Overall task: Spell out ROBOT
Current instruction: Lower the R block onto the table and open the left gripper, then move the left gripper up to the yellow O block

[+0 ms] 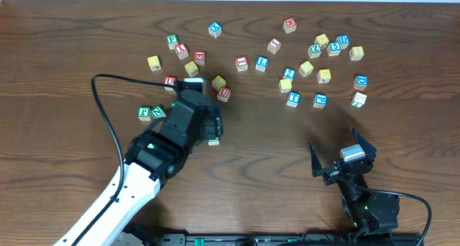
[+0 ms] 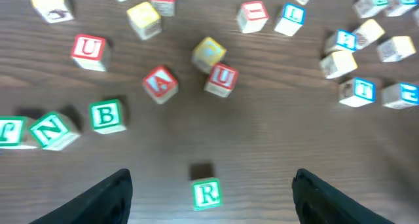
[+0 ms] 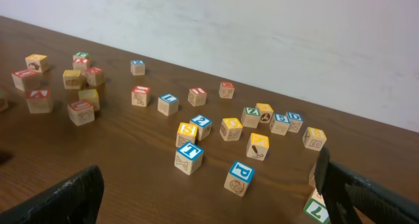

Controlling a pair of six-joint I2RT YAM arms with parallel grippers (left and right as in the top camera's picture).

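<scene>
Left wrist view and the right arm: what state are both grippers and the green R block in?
Left gripper: open, fingers wide apart, touching nothing.
Green R block: flat on the table between the left fingers, R up, ungripped.
Right gripper: open, holding nothing.

Top-down overhead; low wrists; shared blocks point(image 1: 289, 73)

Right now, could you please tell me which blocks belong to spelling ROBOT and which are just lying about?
For the job: R block, B block, T block. I cannot make out an O.

Lying about: N block, A block, L block, P block.
</scene>
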